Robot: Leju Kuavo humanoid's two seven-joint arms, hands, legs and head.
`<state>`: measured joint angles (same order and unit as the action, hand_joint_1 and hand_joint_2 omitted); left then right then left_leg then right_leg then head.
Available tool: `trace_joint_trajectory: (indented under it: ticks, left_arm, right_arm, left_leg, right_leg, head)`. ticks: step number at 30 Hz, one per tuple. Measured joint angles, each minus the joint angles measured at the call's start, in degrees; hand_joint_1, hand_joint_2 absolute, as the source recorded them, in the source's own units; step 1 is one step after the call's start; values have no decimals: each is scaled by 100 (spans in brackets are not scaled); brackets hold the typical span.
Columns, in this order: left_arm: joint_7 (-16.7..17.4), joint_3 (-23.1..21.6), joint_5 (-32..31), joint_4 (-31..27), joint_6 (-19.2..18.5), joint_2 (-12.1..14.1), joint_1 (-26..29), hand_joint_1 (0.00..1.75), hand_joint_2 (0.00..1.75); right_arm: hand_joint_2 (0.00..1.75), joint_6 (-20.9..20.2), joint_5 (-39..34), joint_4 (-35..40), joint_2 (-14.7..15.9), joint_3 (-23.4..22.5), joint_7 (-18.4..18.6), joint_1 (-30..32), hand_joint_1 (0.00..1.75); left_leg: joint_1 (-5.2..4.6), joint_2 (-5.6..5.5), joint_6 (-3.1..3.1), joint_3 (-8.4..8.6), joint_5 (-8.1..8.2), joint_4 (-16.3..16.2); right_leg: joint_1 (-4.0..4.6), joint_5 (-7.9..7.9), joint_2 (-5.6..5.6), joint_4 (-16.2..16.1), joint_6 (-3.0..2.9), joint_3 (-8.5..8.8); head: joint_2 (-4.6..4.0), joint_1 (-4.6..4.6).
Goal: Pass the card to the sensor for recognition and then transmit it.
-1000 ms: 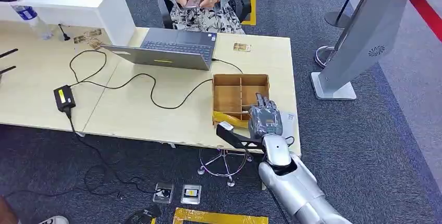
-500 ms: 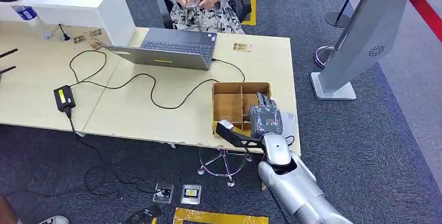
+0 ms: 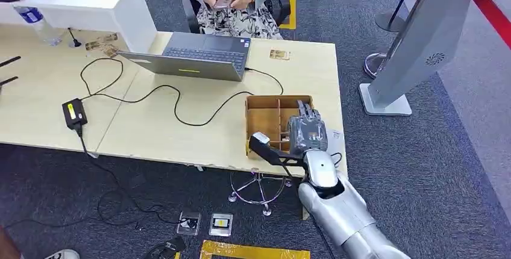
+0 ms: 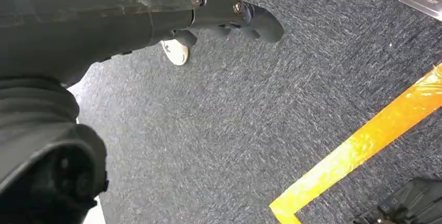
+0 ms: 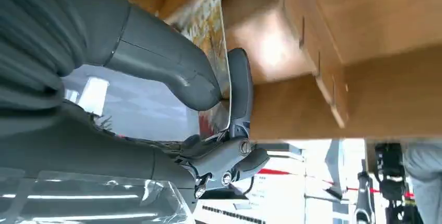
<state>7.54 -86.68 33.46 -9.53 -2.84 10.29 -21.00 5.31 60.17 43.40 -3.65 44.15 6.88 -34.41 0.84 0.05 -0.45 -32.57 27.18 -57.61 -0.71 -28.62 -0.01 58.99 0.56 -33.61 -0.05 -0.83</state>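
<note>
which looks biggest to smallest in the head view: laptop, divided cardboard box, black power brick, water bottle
1. laptop
2. divided cardboard box
3. water bottle and black power brick: these look about alike, so I would not rank them.

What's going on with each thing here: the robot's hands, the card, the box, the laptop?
Right robot hand: pinching a card, over the box.
Left robot hand: hanging over the carpet, holding nothing.
Card: held between thumb and finger.
Box: open-topped, on the table.
Laptop: lid open, cable attached.

Glossy printed card [image 5: 216, 52], matt cardboard box [image 3: 278, 117], pale wood-look table [image 3: 150, 126].
</note>
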Motion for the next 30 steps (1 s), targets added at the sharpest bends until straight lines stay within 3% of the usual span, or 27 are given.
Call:
trace_joint_trajectory:
  ticks: [14, 17, 23, 27, 30]
  left_arm:
    - [-111, 0, -77, 0, -17, -33, -80, 0, 0]
    - [-111, 0, -149, 0, -64, -35, -103, 0, 0]
    - [-61, 0, -348, 0, -195, -42, -206, 0, 0]
    - [-52, -2, -536, 0, -297, -79, -299, 0, 0]
    - [-52, -2, -595, 0, -350, -109, -350, 0, 0]
  right_arm:
    - [175, -113, 85, 1478, 57, -380, -33, -638, 175]
    - [175, -308, -300, 1572, 33, -437, -125, -710, 175]
    - [175, -227, -737, 1272, -136, -446, -411, -1013, 175]
    - [175, -140, -682, 550, -336, -431, -546, -1472, 175]
    - [175, -291, -605, 65, -461, -424, -588, -1778, 175]
  left_leg:
    - [0, 3, 0, 3, -1, -1]
    - [0, 4, 0, 3, 0, -1]
    - [0, 3, 0, 2, -1, 0]
    - [0, 1, 2, 1, -3, 0]
    - [0, 0, 2, -1, -3, -1]
  right_leg:
    - [0, 0, 2, 1, 0, 0]
    - [0, 1, 2, 1, 0, 0]
    - [0, 1, 1, 2, 0, 0]
    - [1, 1, 1, 3, 0, 0]
    - [0, 1, 0, 4, 0, 0]
  head:
    - [0, 2]
    - [0, 2]
    - [0, 0]
    - [0, 2]
    - [-2, 0]
